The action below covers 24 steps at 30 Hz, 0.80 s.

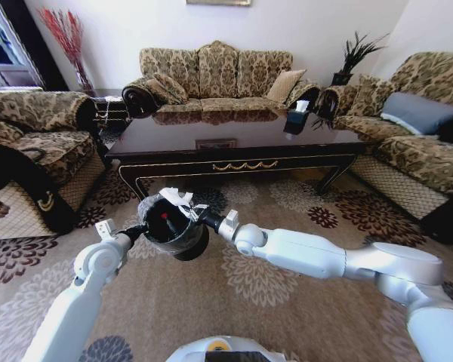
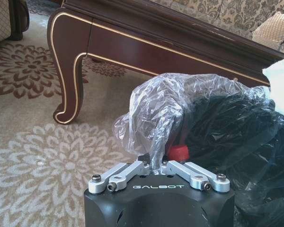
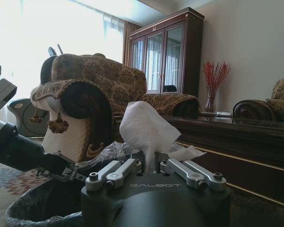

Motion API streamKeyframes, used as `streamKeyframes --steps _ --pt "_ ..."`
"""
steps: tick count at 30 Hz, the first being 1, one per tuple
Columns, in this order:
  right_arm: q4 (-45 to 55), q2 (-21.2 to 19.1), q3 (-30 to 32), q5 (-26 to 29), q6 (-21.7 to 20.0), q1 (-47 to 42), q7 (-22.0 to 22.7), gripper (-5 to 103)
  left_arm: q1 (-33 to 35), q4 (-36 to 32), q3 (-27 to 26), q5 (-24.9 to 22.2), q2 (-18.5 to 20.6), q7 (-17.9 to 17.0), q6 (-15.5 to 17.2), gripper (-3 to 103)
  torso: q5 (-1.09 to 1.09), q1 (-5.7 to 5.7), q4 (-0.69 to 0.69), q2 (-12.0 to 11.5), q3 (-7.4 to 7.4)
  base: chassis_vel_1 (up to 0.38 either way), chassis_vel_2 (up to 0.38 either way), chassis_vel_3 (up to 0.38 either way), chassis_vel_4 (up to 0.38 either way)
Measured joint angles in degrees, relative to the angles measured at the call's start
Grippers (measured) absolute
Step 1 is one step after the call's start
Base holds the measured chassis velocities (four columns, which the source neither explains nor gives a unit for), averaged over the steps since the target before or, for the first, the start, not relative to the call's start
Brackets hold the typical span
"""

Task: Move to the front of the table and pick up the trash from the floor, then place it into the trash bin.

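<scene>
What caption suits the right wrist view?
Right tool holds white paper above the trash bin, beside the dark table.

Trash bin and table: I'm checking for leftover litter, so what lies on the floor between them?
In the head view, only bare patterned carpet lies between the trash bin and the table; no litter shows there.

Both arms [image 1: 309, 253] are glossy white with rounded joints. Each tool [image 2: 156, 166] has a black housing marked GALBOT in white, with silver linkage bars fixed by dark screws.
</scene>
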Motion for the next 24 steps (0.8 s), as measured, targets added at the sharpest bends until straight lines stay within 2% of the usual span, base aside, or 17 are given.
streamKeyframes --steps 3,7,9,11,14,16,17,21,23,24 --pt "0.3 -0.2 0.0 0.0 0.2 0.0 0.0 18 0.0 -0.1 0.0 0.0 0.0 0.0 0.0 3 0.0 0.0 0.0 0.0 0.0 0.0 0.0 0.0 0.0" --pt "1.8 -0.9 -0.1 -0.1 0.6 0.6 -0.6 40 0.3 -0.2 -0.1 -0.1 0.0 0.1 0.0 3 -0.01 0.0 0.0 0.0 0.0 0.0 0.0 0.0 0.0" --pt "2.1 -1.0 -0.1 -0.1 0.6 0.8 -0.8 40 0.3 -0.3 -0.1 -0.1 0.1 0.1 0.0 3 -0.01 0.0 -0.01 0.0 0.0 0.0 0.0 0.0 0.0" --pt "2.6 -1.1 -0.2 0.0 0.9 1.3 -1.5 51 0.4 -0.3 -0.3 -0.1 0.1 0.2 0.0 3 -0.01 0.0 0.0 0.0 0.0 0.0 0.0 0.0 0.0" --pt "3.0 -1.2 -0.2 0.2 1.2 1.8 -2.3 57 0.4 -0.3 -0.3 -0.1 0.2 0.2 -0.1 3 -0.01 0.0 0.0 0.0 0.0 0.0 0.0 0.0 0.0" --pt "3.7 -1.3 -0.2 0.3 1.6 2.4 -3.0 68 0.5 -0.1 -0.4 0.0 0.2 0.2 -0.1 3 -0.01 0.0 0.0 0.0 0.0 0.0 0.0 0.0 0.0" --pt "3.7 -1.3 -0.2 0.3 1.6 2.4 -3.0 68 0.5 -0.1 -0.4 0.0 0.2 0.2 -0.1 3 -0.01 0.0 0.0 0.0 0.0 0.0 0.0 0.0 0.0" --pt "4.9 -1.9 -0.6 0.5 1.7 3.4 -3.2 89 0.6 0.1 -0.5 0.2 0.1 0.2 -0.1 3 -0.01 0.0 0.0 0.0 0.0 0.0 0.0 0.0 0.0" --pt "5.1 -2.1 -0.5 0.6 1.7 3.5 -3.2 89 0.6 0.2 -0.6 0.2 0.1 0.2 -0.1 3 -0.01 0.0 0.0 0.0 0.0 0.0 0.0 0.0 0.0" --pt "5.2 -2.4 -0.3 0.6 1.7 3.7 -3.2 94 0.6 0.2 -0.6 0.2 0.1 0.2 -0.1 3 -0.01 0.0 0.0 0.0 0.0 0.0 0.0 0.0 0.0"
